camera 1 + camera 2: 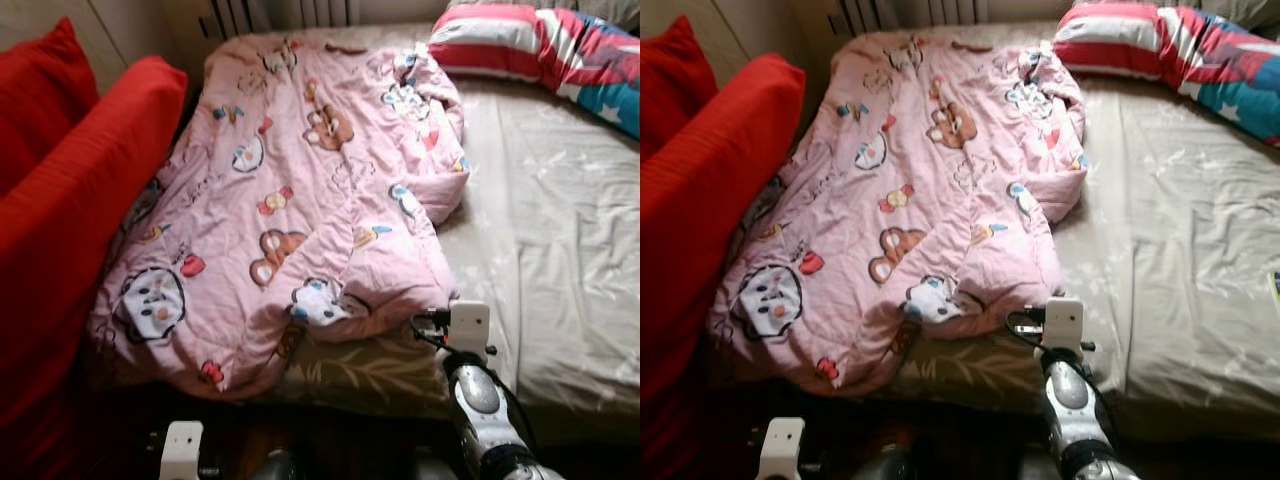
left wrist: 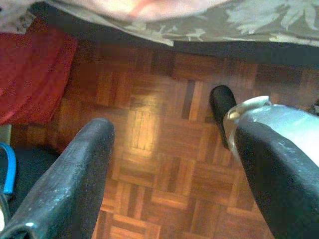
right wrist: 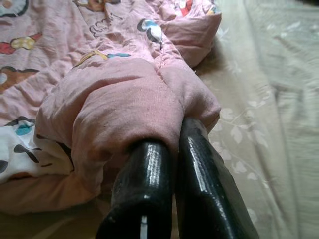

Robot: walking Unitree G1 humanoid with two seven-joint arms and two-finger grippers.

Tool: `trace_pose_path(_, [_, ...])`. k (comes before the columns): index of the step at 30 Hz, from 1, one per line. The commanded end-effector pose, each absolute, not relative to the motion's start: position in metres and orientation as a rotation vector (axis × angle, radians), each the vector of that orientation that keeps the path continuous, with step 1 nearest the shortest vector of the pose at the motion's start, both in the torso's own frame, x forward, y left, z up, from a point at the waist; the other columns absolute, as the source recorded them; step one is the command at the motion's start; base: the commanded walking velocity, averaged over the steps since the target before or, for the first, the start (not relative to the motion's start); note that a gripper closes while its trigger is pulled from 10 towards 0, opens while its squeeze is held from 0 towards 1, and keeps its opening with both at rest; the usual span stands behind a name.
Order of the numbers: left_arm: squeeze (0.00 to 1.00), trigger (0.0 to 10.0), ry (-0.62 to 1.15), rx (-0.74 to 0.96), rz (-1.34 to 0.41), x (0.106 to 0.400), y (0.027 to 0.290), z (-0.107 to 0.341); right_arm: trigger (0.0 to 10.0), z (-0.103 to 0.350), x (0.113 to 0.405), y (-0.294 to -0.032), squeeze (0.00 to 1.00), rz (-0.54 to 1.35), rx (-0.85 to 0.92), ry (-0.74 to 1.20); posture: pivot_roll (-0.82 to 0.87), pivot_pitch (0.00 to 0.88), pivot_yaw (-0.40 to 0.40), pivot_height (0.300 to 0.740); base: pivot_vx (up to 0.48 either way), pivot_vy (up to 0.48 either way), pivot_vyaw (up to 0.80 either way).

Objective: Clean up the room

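Left gripper [image 2: 169, 164] low over parquet floor [image 2: 164, 164], fingers spread, holding nothing. Right gripper [image 3: 172, 149] pinched tight on bunched near edge of soft pink cartoon-print quilt [image 1: 300, 190], rumpled across beige-sheeted bed [image 1: 560, 230]. Striped pillow [image 1: 520, 45] far end; red cushions [image 1: 70, 210] on left.

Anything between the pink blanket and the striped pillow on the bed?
Nothing. In the left eye view the pink blanket reaches up close beside the striped pillow, with a narrow strip of bare bedsheet between them.
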State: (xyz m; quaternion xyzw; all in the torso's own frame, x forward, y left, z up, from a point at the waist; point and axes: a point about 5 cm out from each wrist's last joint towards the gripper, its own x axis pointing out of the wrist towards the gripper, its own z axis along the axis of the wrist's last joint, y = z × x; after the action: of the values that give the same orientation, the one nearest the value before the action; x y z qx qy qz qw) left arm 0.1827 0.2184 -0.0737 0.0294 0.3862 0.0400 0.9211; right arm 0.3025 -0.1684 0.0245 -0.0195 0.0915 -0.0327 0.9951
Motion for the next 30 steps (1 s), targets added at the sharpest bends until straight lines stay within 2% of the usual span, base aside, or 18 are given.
trace_pose_path(1, [0.0, 10.0, 0.837, 0.062, 0.097, 0.172, 0.223, -0.078, 10.0, 0.02, 0.299, -0.164, 0.0, -0.06, -0.037, 0.2, -0.06, 0.18, 0.116, 0.74, -0.274, 0.0, 0.0])
trace_pose_path(17, [0.0, 10.0, 0.833, 0.061, 0.093, 0.174, 0.223, -0.078, 10.0, 0.03, 0.303, -0.181, 0.0, -0.181, -0.069, 0.138, -0.05, 0.193, 0.116, 0.74, -0.273, 0.0, 0.0])
trace_pose_path(19, [0.0, 10.0, 0.83, 0.061, 0.094, 0.175, 0.223, -0.077, 10.0, 0.04, 0.306, -0.19, 0.0, -0.257, -0.079, 0.076, -0.05, 0.197, 0.116, 0.74, -0.274, 0.0, 0.0])
trace_pose_path(30, [0.0, 10.0, 0.819, 0.06, 0.089, 0.177, 0.221, -0.077, 10.0, 0.057, 0.307, -0.211, 0.0, -0.397, -0.14, -0.03, -0.05, 0.201, 0.114, 0.74, -0.273, 0.0, 0.0])
